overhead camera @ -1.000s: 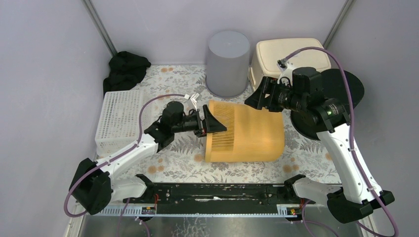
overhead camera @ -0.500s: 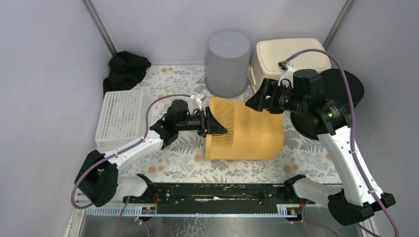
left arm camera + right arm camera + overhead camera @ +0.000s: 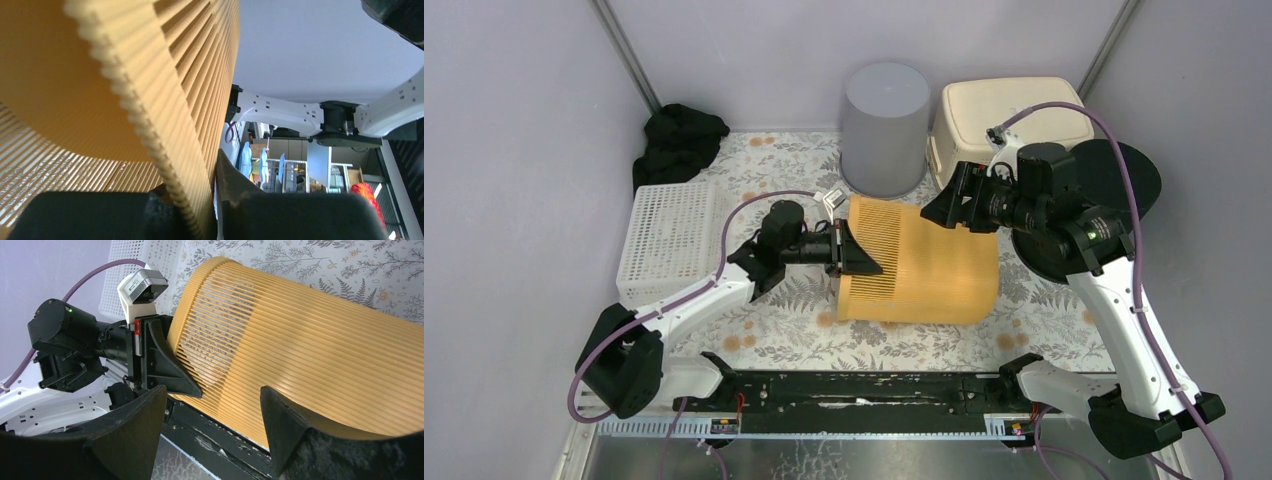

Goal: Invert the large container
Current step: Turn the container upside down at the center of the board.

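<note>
The large container (image 3: 934,265) is an orange ribbed bin lying on its side mid-table, its mouth facing left. My left gripper (image 3: 849,250) is shut on the rim at the mouth, one finger inside and one outside. In the left wrist view the ribbed wall (image 3: 200,100) is pinched between the two black fingers of the left gripper (image 3: 200,200). My right gripper (image 3: 949,205) hovers open over the container's far upper side, holding nothing. The right wrist view shows the right gripper (image 3: 212,395) spread wide above the container (image 3: 310,355), with the left gripper (image 3: 170,370) clamped on the rim.
A grey cylindrical bin (image 3: 885,128) and a cream bin (image 3: 1009,115) stand at the back. A white perforated basket (image 3: 667,240) sits at the left, a black cloth (image 3: 679,140) behind it. A black round bin stands at the right. A black rail (image 3: 864,390) runs along the near edge.
My left gripper has shut on the container's rim. The container's mouth has shifted slightly. The right arm has barely moved.
</note>
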